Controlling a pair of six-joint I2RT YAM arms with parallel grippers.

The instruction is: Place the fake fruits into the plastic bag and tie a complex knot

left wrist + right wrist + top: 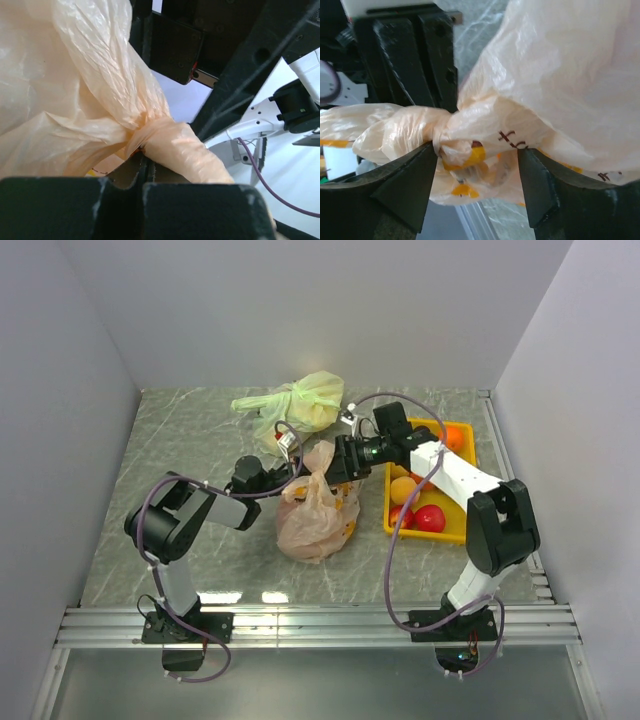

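Note:
The peach-orange plastic bag (pixel 318 508) lies mid-table, its top pulled up between both grippers. My left gripper (pixel 288 472) is shut on a twisted handle strip (pixel 180 147) of the bag, pinched right at the fingertips (pixel 142 161). My right gripper (pixel 336 460) stands open around the bag's knotted neck (pixel 451 131), and loose plastic hangs between its fingers (pixel 410 185). Fake fruits lie in the yellow tray (pixel 462 530): a red apple (pixel 430 518), a peach-coloured one (pixel 403 490) and an orange (pixel 456 437). Yellow patches show through the bag (pixel 470 157); I cannot tell whether they are fruit or print.
A pale yellow-green knotted bag (pixel 298 403) sits at the back, just behind the two grippers. The yellow tray lies under the right arm's forearm (pixel 450 470). A purple cable (pixel 392 570) loops off the right arm. Grey walls close in the table on three sides.

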